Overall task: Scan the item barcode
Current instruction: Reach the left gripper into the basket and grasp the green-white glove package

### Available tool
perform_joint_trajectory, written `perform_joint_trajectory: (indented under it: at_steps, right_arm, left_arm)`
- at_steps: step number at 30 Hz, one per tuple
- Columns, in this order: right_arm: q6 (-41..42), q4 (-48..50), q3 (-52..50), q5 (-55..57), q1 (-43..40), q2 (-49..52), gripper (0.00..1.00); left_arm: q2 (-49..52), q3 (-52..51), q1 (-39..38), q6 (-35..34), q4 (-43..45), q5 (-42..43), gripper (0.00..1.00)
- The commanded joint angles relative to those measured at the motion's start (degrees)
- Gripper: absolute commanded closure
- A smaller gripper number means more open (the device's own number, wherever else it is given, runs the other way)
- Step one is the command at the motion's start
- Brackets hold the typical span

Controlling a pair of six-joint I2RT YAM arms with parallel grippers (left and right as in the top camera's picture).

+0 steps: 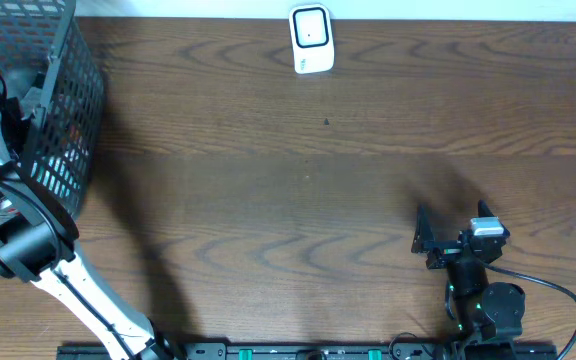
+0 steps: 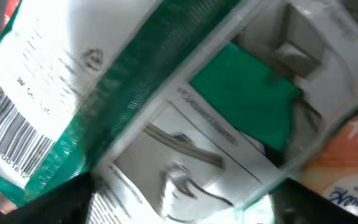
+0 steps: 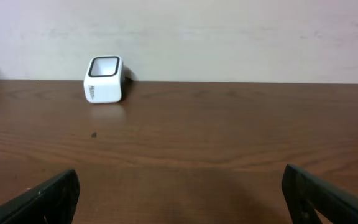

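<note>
Seemingly light, crinkly, slippery green packet (image 2: 55,81) in basket (image 1: 68,90); take its edge, barcode (image 2: 14,134) clear. Left pincer (image 2: 191,202) spread over it; right pincer (image 3: 179,196) spread, empty.

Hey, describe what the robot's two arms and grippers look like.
The left arm has white links and black joints. The right arm is black, with a silver wrist block, green lights and a looping black cable. The right gripper has black wedge-shaped fingers.

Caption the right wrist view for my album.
Open fingers frame a white scanner far across the wooden table.
</note>
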Motion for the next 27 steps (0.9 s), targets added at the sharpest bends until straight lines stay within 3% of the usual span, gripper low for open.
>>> perform_joint_trajectory:
  at_steps: [1,3,7,10,14,16,19,27]
  right_arm:
    - [-0.9,-0.2,-0.1,-0.1,-0.5,-0.3,0.01]
    - [-0.9,-0.2,-0.1,-0.1,-0.5,-0.3,0.01]
    - [-0.9,-0.2,-0.1,-0.1,-0.5,-0.3,0.01]
    - [-0.9,-0.2,-0.1,-0.1,-0.5,-0.3,0.01]
    - [-0.9,-0.2,-0.1,-0.1,-0.5,-0.3,0.01]
    - [-0.9,-0.2,-0.1,-0.1,-0.5,-0.3,0.01]
    - [-0.9,-0.2,-0.1,-0.1,-0.5,-0.3,0.01]
    - [-0.9,-0.2,-0.1,-0.1,-0.5,-0.3,0.01]
  left_arm:
    - [0.9,0.7,0.6,0.5,0.6,0.3,0.29]
    - [0.9,0.7,0.7,0.5,0.7,0.3,0.34]
    - [1.2,0.4,0.7,0.5,0.9,0.3,0.34]
    - [1.6,-0.3,0.8,0.5,1.6,0.3,0.19]
    - [1.6,-1.1,1.0,0.5,3.5,0.3,0.18]
    - [1.6,-1.1,1.1,0.5,4.3,0.3,0.23]
    - [1.7,-1.1,1.2,0.5,5.1,0.3,0.37]
    - [1.7,-4.2,1.4,0.5,8.3,-0.7,0.29]
